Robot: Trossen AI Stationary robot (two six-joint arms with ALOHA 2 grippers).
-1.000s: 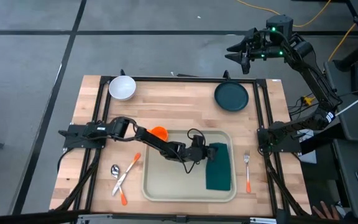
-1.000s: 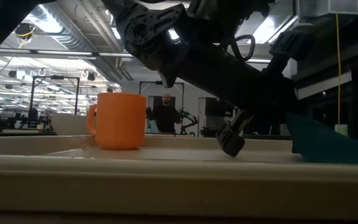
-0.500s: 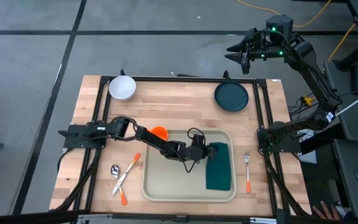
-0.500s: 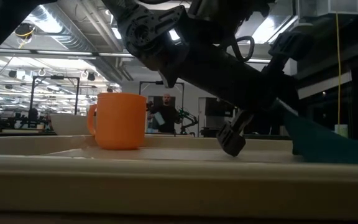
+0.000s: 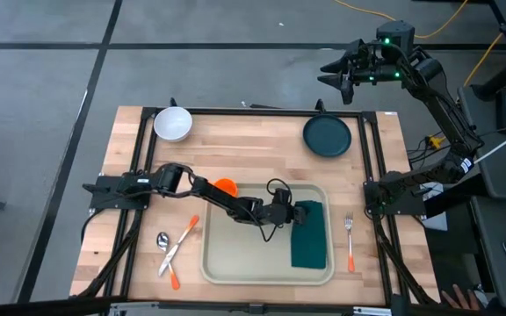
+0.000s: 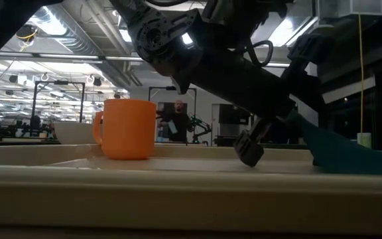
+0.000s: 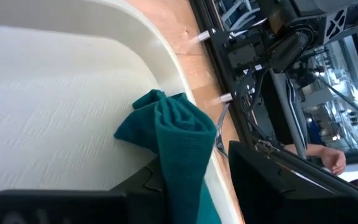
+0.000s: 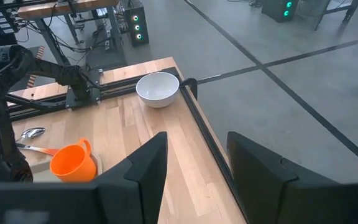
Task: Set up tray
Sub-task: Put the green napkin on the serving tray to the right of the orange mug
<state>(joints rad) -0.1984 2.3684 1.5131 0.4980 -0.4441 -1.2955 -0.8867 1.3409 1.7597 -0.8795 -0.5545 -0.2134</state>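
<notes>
One thing is changing since a second ago: left gripper [image 5: 288, 211] is letting go of the teal cloth's [image 5: 308, 234] raised corner over the tray [image 5: 235, 263], fingers opening.

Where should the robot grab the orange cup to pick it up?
Probably by the rim of the orange cup, coming from straight above. It stands upright in the tray with its open mouth up, and its handle is small and awkward for a gripper.
</notes>
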